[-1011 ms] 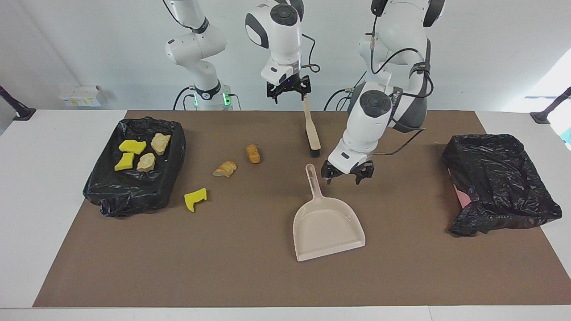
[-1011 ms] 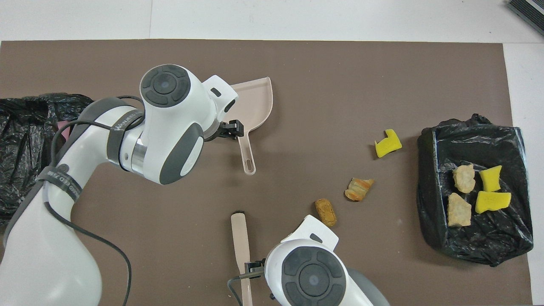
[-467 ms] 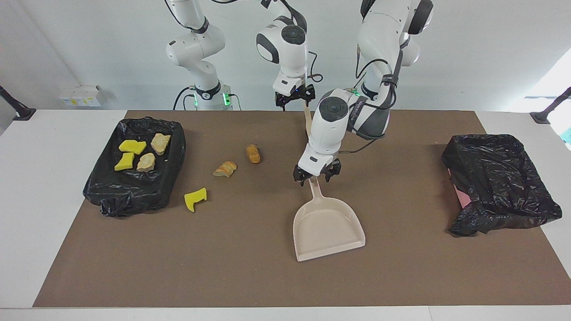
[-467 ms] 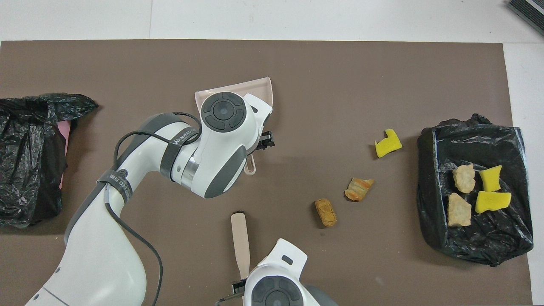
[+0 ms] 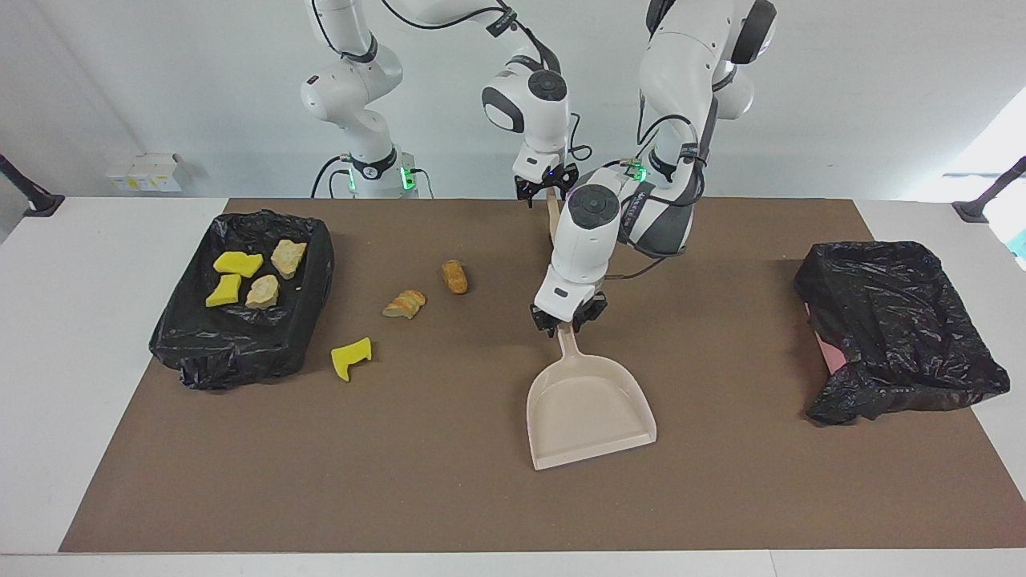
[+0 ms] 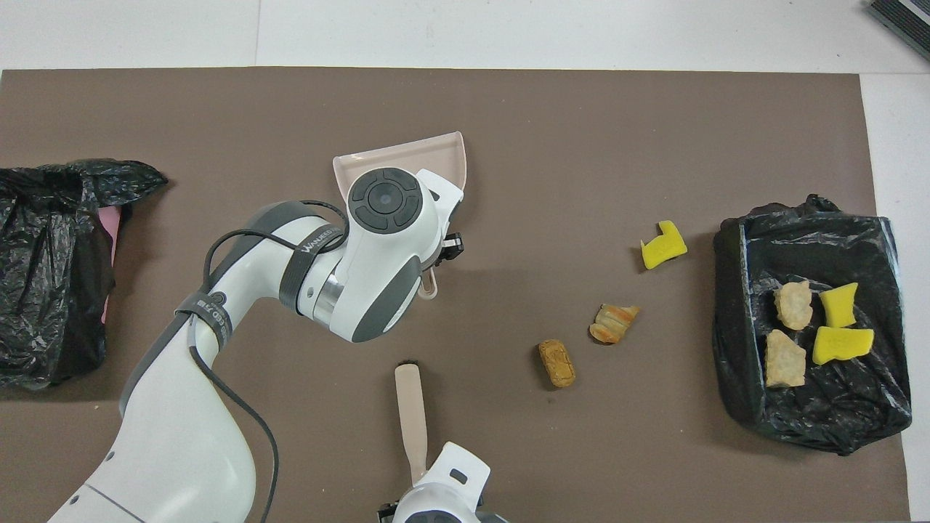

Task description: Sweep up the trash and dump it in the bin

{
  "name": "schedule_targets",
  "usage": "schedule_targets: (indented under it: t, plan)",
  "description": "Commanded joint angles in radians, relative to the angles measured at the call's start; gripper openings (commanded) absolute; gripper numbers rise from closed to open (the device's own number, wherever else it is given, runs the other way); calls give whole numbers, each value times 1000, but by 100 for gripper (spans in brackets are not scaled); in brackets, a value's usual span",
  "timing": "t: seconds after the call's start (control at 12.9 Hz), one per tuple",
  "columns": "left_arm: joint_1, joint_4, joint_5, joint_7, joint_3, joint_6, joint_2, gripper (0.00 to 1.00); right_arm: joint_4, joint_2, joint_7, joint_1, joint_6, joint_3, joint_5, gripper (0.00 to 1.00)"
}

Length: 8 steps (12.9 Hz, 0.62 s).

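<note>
left gripper (image 5: 567, 322) closing on dustpan (image 5: 589, 407) handle, mid-mat; right gripper (image 5: 546, 186) at brush (image 6: 411, 412) handle, grip unclear. risk: thin handle twists, pan tilts when lifted.

Open ground: the brown mat (image 5: 449, 489) lay bare along the edge farthest from the robots, wide enough for a hand to pass.
Middle: the beige dustpan (image 5: 589, 409) sat mid-mat, with the left hand (image 5: 567, 320) low at its handle and that arm bridging the mat above it.
Robots' edge: the brush (image 6: 410, 414) lay there, the right hand (image 5: 547, 186) at its handle end.
Loose obstacles: a yellow foam scrap (image 5: 351, 357) and two tan lumps (image 5: 405, 304) (image 5: 454, 276) lay well apart, with gaps between them.
Ends: a black-lined bin (image 5: 240, 300) holding four pieces blocked the right arm's end; a black-bagged bin (image 5: 898, 328) blocked the left arm's end.
</note>
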Motion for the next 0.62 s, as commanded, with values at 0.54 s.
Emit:
schedule_targets:
  t: [0.54]
  plan:
    - [187, 36, 66, 495, 17, -16, -59, 0, 14, -15, 29, 1, 22, -3, 17, 56]
